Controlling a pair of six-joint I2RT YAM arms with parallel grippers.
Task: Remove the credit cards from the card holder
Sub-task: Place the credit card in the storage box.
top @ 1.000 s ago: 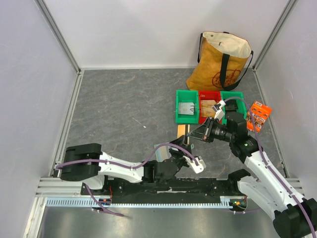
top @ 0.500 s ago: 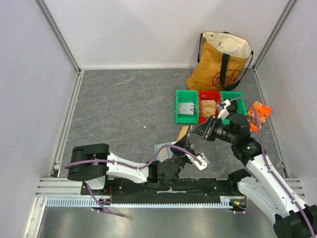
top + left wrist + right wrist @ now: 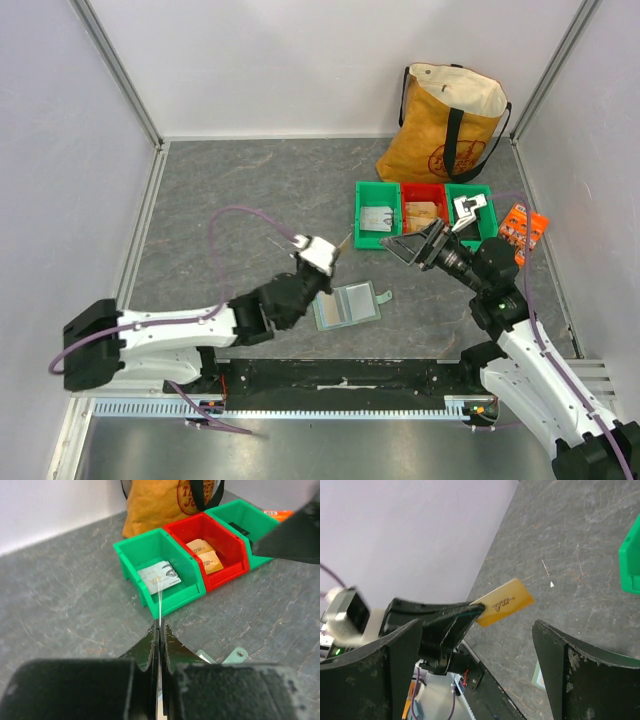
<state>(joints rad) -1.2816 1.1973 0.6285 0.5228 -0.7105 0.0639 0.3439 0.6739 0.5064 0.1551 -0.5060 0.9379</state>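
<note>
Left arm stretched forward, right arm raised.
Left gripper [image 3: 159, 629] is clamped on a gold card [image 3: 502, 602]; right gripper [image 3: 412, 240] faces it, jaws spread wide.

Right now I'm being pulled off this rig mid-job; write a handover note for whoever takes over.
Left end effector: shut on a thin tan-gold credit card, held in the air.
Right end effector: open, empty, close to that card.
Pale-green folding card holder: lying open on the grey table, neither arm touching it.
Done: two silver-grey cards lie in the leftmost bright green plastic bin.
Left: deposit the held card; whether the holder hides more cannot be told.
</note>
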